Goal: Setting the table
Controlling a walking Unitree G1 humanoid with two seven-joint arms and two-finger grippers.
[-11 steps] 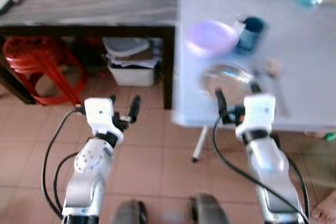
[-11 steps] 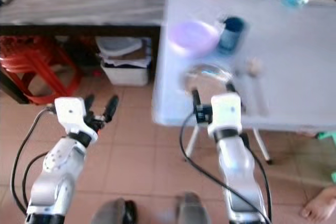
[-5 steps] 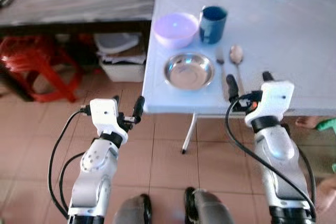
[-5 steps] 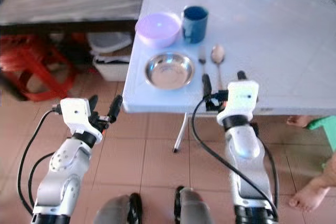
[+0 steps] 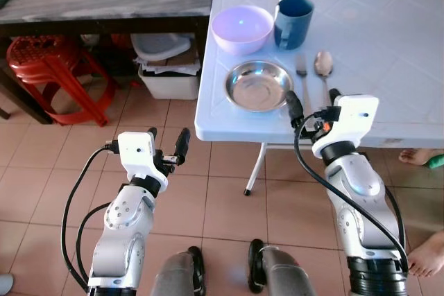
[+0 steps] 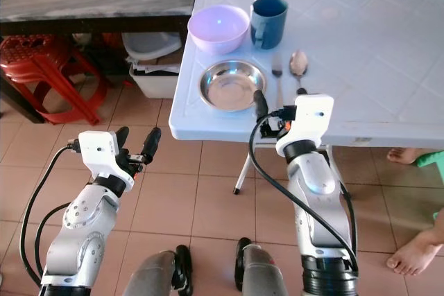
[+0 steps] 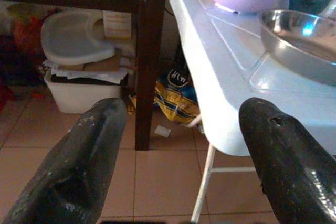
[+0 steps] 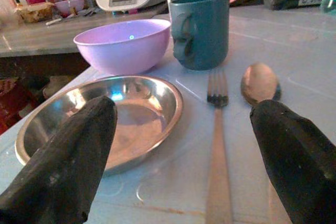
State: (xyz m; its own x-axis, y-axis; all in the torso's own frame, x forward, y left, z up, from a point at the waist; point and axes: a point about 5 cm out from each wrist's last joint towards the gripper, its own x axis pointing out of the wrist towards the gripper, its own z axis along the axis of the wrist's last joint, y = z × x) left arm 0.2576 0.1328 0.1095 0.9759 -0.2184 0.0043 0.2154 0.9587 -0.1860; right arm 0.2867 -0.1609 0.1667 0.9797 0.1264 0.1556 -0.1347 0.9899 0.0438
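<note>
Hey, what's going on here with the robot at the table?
The robot stands at the white table, setting it. A place is laid near the edge: steel plate, purple bowl, blue mug, fork and spoon. The right claw, open, hovers by the fork and holds nothing. The left claw, open, hangs over the floor.

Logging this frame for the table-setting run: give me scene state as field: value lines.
table: white, robot at its near edge
plate: steel, near corner
bowl: purple, behind plate
mug: blue, right of bowl
fork: right of plate
spoon: right of fork
left gripper: open, over floor, off the table
right gripper: open, at table edge by fork, holding nothing
</note>
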